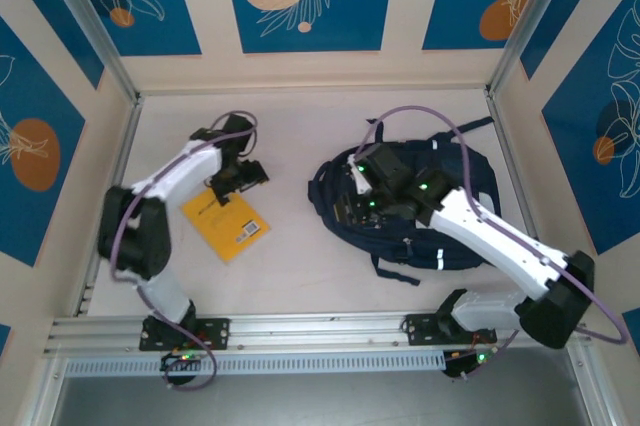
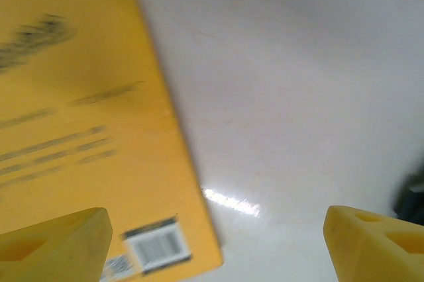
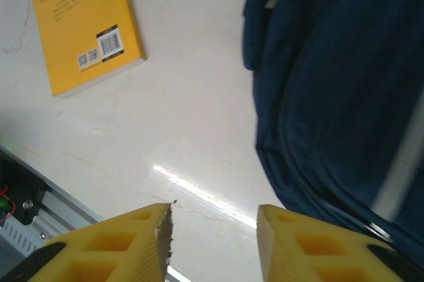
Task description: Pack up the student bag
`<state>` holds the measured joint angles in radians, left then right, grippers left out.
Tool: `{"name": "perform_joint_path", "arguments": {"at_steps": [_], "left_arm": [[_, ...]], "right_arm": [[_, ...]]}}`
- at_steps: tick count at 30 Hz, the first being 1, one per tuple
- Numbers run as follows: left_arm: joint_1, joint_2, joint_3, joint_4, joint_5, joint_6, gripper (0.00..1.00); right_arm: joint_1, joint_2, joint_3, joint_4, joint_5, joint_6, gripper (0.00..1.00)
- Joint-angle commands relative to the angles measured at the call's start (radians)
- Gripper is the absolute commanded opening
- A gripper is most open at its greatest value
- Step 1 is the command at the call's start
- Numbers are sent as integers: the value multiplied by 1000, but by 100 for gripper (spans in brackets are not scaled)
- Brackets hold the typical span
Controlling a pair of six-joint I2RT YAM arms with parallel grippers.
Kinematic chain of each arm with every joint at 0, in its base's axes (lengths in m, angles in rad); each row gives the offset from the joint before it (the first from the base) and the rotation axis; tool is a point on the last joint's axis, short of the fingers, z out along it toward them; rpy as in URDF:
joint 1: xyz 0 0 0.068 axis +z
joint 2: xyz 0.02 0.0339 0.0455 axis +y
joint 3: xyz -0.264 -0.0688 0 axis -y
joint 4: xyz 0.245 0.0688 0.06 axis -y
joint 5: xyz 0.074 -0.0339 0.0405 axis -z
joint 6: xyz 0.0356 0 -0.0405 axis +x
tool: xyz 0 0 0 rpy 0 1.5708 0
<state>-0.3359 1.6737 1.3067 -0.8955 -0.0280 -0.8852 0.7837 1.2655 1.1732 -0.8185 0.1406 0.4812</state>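
Two items are laid on the counter point(image 1: 300, 136): the student bag point(image 1: 410, 246) on the right half, long axis roughly across, and a yellow book point(image 1: 226, 227) well apart to its left. The left tool point(image 1: 238, 178), spread wide and empty, is held nearest, over the book's edge. The right tool point(image 1: 362, 191), parted and empty, is poised at the bag's left side.
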Motion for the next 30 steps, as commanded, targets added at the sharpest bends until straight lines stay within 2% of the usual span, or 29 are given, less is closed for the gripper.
{"name": "perform_joint_path", "arguments": {"at_steps": [1, 6, 13, 15, 21, 23, 30], "left_arm": [[90, -115, -108, -58, -113, -9, 84], [270, -189, -287, 81, -41, 32, 85], [347, -99, -290, 163, -78, 92, 85], [365, -43, -270, 190, -50, 103, 85], [349, 137, -193, 255, 109, 128, 78], [323, 149, -198, 299, 161, 142, 75], [184, 123, -208, 357, 222, 180, 74]], "right_arm": [[30, 84, 53, 109, -79, -17, 36], [50, 256, 122, 197, -162, -5, 35], [74, 404, 213, 232, -210, -8, 34], [73, 410, 215, 231, -204, -11, 35], [63, 418, 196, 234, -221, -18, 38], [59, 423, 190, 233, -232, -22, 39], [33, 508, 200, 239, -286, -19, 39]]}}
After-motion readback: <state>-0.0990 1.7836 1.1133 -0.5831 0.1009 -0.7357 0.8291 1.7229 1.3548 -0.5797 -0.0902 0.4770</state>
